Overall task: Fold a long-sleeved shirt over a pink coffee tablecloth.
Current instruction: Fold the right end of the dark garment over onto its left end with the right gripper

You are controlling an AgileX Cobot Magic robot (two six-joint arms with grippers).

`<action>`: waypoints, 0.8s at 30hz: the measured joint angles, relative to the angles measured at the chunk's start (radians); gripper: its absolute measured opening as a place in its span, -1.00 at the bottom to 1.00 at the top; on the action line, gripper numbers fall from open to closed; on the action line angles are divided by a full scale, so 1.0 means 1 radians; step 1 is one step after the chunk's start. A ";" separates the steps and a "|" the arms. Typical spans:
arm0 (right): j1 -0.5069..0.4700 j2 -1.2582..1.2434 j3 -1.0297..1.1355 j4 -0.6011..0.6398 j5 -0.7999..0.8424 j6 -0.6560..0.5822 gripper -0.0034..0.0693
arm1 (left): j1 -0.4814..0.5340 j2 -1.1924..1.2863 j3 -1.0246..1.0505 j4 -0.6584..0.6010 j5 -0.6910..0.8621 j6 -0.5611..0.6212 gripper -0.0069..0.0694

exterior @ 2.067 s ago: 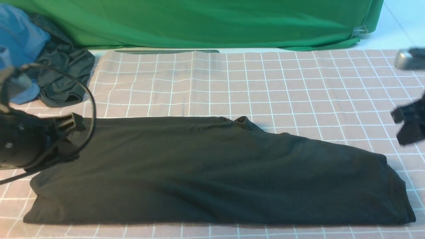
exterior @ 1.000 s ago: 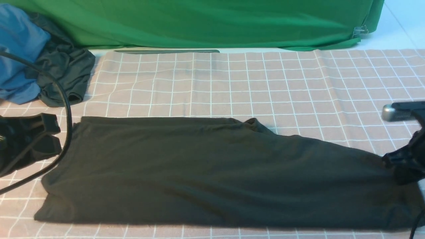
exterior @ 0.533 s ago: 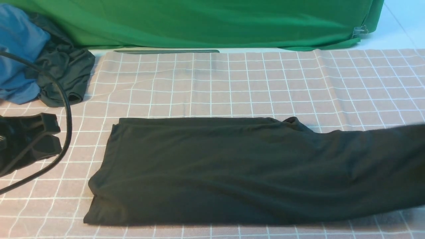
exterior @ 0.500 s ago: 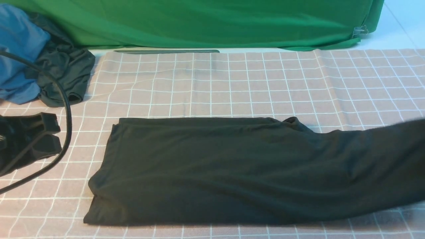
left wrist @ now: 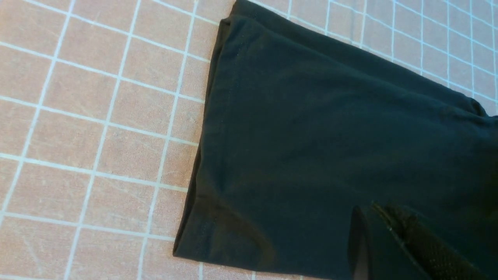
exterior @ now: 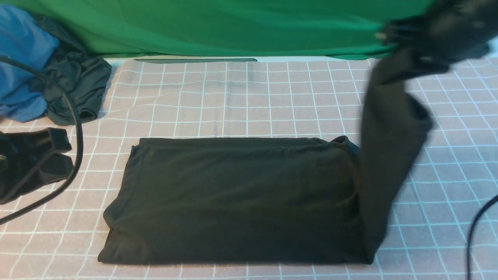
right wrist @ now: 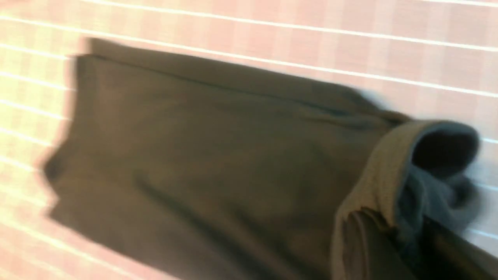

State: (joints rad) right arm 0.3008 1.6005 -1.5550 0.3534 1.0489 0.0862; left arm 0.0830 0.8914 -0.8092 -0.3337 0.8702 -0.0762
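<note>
1. Lifted since the earlier frame, the right end of the long-sleeved shirt [exterior: 233,194] is hanging from the right pincer [exterior: 406,46], which is pinching it; the rest is lying on the pink coffee tablecloth [exterior: 272,101].
2. The left pincer [exterior: 62,153] is idling pressed together, empty, left of the shirt.
3. Lengthwise folds are looking done; a crosswise fold is beginning, with laying-down remaining.
4. Showing: one shirt; one tablecloth; two pincers; one blue garment [exterior: 19,58]; one dark garment [exterior: 74,85]; one green cloth [exterior: 233,27].
</note>
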 joint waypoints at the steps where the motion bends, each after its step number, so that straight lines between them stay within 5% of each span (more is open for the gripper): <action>1: 0.021 0.015 -0.003 0.022 -0.016 0.007 -0.55 | 0.000 0.000 0.000 -0.009 0.000 0.007 -0.70; 12: 0.247 0.206 -0.004 0.276 -0.312 0.016 -0.55 | 0.000 0.000 0.000 -0.058 -0.001 0.038 -0.70; 24: 0.399 0.388 -0.173 0.309 -0.379 0.016 -0.55 | 0.000 0.000 0.000 -0.059 -0.001 0.038 -0.70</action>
State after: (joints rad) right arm 0.6999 1.9885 -1.7284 0.6624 0.6698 0.1027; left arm 0.0830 0.8914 -0.8092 -0.3928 0.8691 -0.0377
